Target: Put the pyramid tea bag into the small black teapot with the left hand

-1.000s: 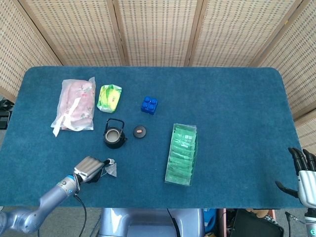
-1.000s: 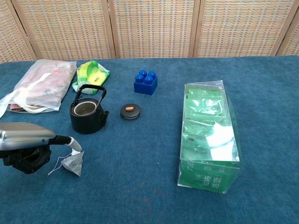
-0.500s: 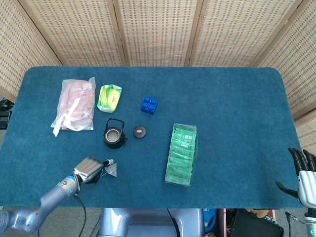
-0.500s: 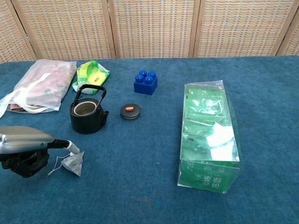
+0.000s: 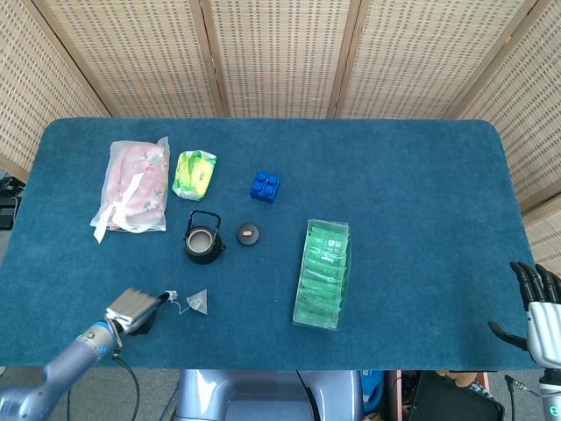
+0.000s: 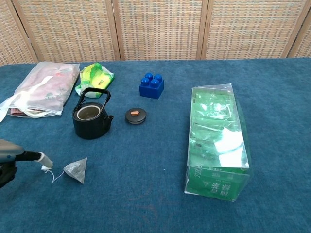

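I see the blue surface [image 5: 412, 202] carrying a pink bag [image 5: 133, 185] upper left, teapot [image 5: 202, 237], lid [image 5: 249, 233], tea bag [image 5: 197, 302], blue block [image 5: 265, 186], green box [image 5: 323, 273] centre.

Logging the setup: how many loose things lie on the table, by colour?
Black: 2, teapot, lid
Green: 2, box, packet
Blue: 1, brick
Pink: 1, pouch
Grey: 1, tea bag
Total: 7
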